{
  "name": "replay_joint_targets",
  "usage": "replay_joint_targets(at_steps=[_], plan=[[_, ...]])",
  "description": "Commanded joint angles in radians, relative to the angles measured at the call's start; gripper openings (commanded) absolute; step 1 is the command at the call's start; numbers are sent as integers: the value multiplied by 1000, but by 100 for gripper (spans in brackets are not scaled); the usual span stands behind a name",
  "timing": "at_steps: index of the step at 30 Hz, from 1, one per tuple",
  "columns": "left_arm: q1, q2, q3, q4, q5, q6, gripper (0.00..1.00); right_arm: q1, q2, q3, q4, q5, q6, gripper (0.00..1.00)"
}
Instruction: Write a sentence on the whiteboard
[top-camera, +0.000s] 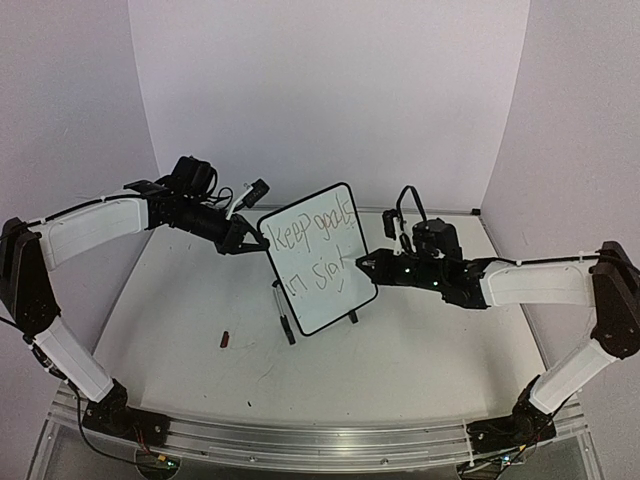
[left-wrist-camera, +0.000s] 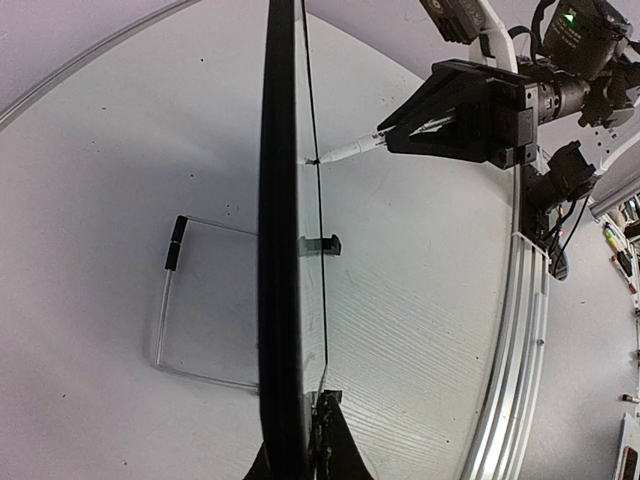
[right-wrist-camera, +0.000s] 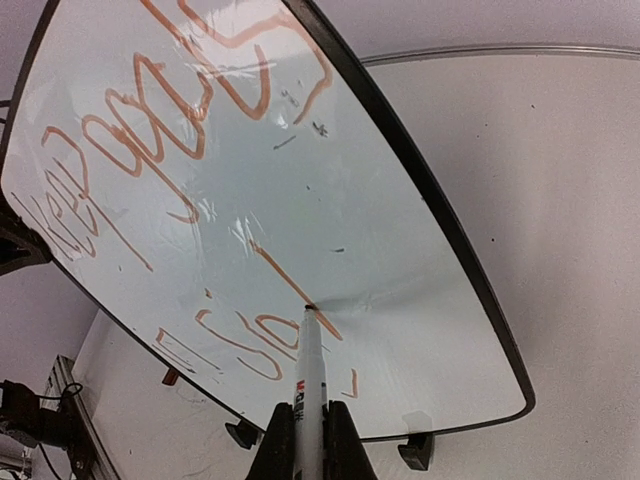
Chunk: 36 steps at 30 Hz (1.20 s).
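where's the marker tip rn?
Right wrist view, centre: the marker, held in the right gripper, has its tip on the whiteboard, at a stroke in the lower line of writing, near its right edge in the top view.

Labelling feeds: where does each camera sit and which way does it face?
Top external: above, behind the bases, facing the whiteboard; both arms show.
Left wrist: on left gripper, sighting along the whiteboard's edge; own fingertips show.
Right wrist: on right gripper, facing the sentence; own fingers hold the marker.
Wrist views share whiteboard and marker.
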Motion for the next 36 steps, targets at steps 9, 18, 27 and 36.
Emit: replay_joint_targets(at_steps=[9, 18, 27, 36], plan=[[-8, 4, 0, -8, -26, 34, 0, -5, -14, 12, 38, 135, 9, 0], [-7, 3, -1, -8, -25, 33, 0, -5, -3, 7, 27, 129, 11, 0], [-7, 4, -1, -8, -25, 34, 0, -5, 2, -44, 5, 121, 26, 0], [-8, 10, 0, -8, -20, 32, 0, -5, -37, -46, -2, 114, 3, 0]])
